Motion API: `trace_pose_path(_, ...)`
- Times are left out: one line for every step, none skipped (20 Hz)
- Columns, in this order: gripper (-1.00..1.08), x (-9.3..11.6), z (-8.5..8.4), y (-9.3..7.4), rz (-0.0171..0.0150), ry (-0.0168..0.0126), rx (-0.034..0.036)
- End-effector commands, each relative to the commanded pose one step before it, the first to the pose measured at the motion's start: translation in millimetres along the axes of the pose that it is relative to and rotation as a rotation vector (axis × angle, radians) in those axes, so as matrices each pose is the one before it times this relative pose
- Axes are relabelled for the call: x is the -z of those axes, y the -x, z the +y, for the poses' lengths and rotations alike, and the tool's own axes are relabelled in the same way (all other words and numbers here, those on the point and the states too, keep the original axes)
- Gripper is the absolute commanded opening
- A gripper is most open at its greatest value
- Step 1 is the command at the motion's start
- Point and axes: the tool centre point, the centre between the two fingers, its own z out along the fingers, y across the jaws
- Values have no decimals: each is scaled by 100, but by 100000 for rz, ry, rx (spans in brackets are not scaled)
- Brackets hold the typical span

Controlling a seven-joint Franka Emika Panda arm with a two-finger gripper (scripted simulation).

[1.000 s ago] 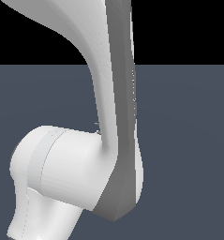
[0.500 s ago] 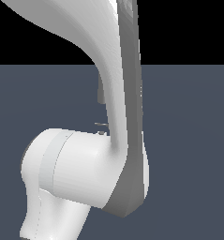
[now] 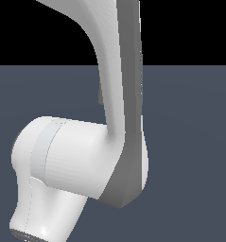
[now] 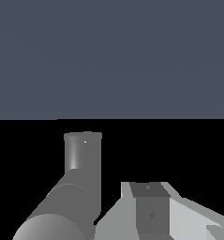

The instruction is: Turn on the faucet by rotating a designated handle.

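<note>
The robot arm [image 3: 119,108] fills the exterior view's middle. In the wrist view, the faucet [image 4: 78,187] sits beside the gripper [image 4: 151,211]; jaw state unclear.

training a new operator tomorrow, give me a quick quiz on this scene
1. True or false: the exterior view shows the whole faucet.
2. What fills most of the exterior view? A) the arm B) a sink C) a cup
3. Which view shows grey faucet tubes close up?
Key: 1 false, the arm blocks it. 2 A. 3 the wrist view.
</note>
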Motion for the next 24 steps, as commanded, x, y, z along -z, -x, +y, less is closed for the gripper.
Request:
trace_pose_path(-100, -6, 299, 853, 2, 7, 4)
trace_pose_path(-100, -5, 118, 334, 0, 0, 0)
trace_pose_path(-100, -6, 118, 333, 0, 0, 0)
trace_pose_path(-100, -7, 119, 333, 0, 0, 0)
trace_pose_path(-100, 0, 0, 0, 0, 0, 0)
trace_pose_path(-100, 40, -456, -890, 1204, -588, 290)
trace_pose_path(-100, 2, -96, 341, -86, 42, -19)
trace_pose_path(-100, 0, -98, 335, -74, 37, -17)
trace_pose_path(-100, 2, -95, 340, -86, 43, -19)
trace_pose_path(-100, -1, -97, 333, -74, 37, -17)
trace_pose_path(-100, 2, -95, 338, -86, 43, -20)
trace_pose_path(-100, -3, -99, 324, -61, 30, -14)
trace_pose_path(-100, 1, -94, 336, -86, 43, -20)
trace_pose_path(-100, 1, -93, 335, -85, 43, -20)
trace_pose_path(-100, -1, -95, 328, -74, 37, -17)
trace_pose_path(-100, 1, -92, 333, -85, 43, -20)
trace_pose_path(-100, -5, -97, 319, -60, 30, -14)
trace_pose_path(-100, 0, -91, 331, -85, 43, -21)
trace_pose_path(-100, 0, -91, 330, -85, 43, -21)
trace_pose_path(-100, -6, -96, 317, -60, 31, -15)
trace_pose_path(-100, -2, -90, 329, -85, 44, -22)
trace_pose_path(-100, 0, 0, 0, 0, 0, 0)
trace_pose_path(-100, 84, -399, -2055, 3796, -799, 531)
trace_pose_path(-100, -1, -290, 261, -276, 58, -40)
